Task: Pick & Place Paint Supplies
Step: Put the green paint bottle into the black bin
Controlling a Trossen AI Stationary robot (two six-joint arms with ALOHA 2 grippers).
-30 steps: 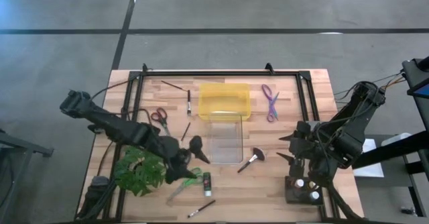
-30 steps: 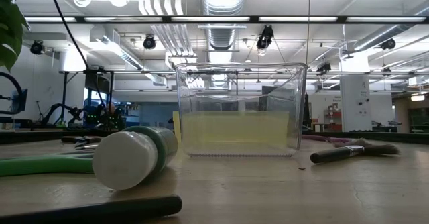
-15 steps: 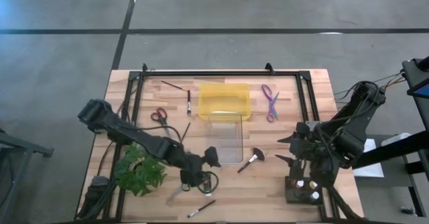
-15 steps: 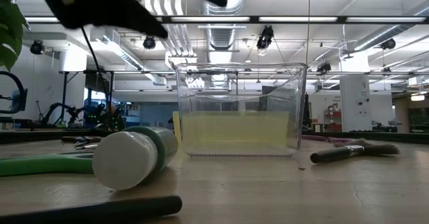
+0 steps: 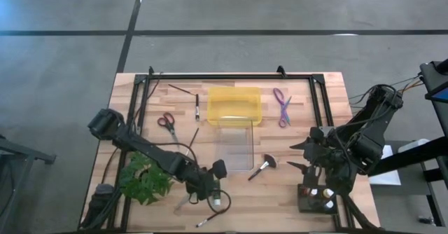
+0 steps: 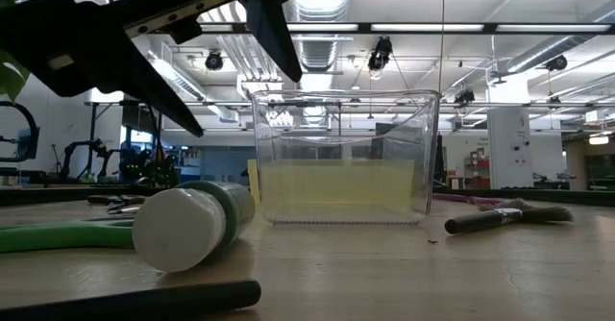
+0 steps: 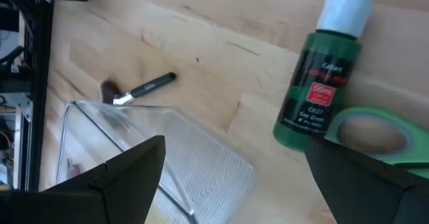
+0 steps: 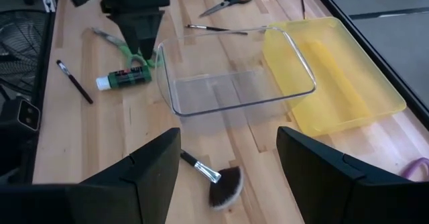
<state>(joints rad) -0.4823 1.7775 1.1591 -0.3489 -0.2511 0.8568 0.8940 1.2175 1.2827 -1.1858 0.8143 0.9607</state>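
A green paint bottle (image 7: 315,83) with a white cap lies on its side on the table, beside the green scissors (image 7: 375,133). My left gripper (image 6: 247,105) hangs open just above the bottle (image 6: 187,227) and points down at a slant. It touches nothing. My right gripper (image 8: 231,170) is open, high over the table's right side, with the broad-headed brush (image 8: 218,184) on the table below it. A clear container (image 5: 234,146) stands mid-table, and a yellow one (image 5: 234,104) stands behind it.
The leafy plant (image 5: 145,178) stands in front of my left arm. A black brush (image 5: 210,220) lies near the front edge. Red scissors (image 5: 166,124), thin brushes (image 5: 183,90) and purple scissors (image 5: 282,106) lie farther back. Small bottles (image 5: 318,195) stand at the front right.
My left gripper has come down above the green bottle. It has rolled and stayed open. The bottle and scissors have not moved.
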